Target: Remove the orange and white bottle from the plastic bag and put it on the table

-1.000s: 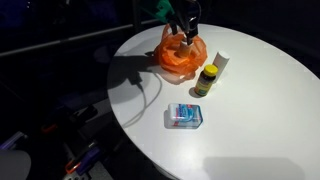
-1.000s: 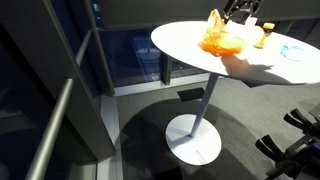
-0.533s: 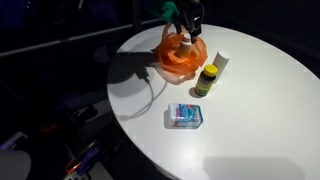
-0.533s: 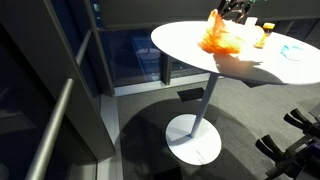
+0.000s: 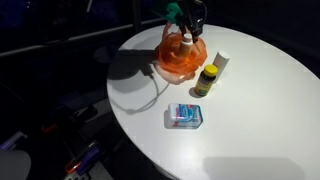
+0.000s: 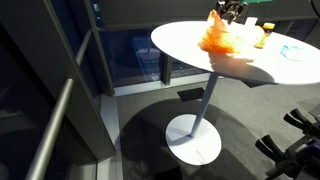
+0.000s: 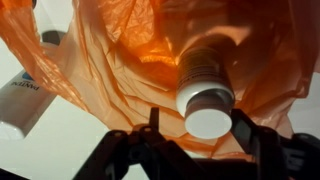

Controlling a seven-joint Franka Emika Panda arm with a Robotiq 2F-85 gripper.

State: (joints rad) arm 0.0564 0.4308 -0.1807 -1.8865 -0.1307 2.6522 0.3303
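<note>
On the desk (image 5: pixel 250 110) you have a small yellow-capped jar (image 5: pixel 207 79) standing upright, with a white tube (image 5: pixel 221 62) standing just behind it. Apart from both, nearer the camera, a blue and white packet (image 5: pixel 185 115) lies flat. Your wrist view catches the tube (image 7: pixel 25 92) at its left edge.

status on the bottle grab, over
Orange and white bottle inside orange plastic bag. Gripper astride its white cap, grip unclear. Only bag film in the way.
</note>
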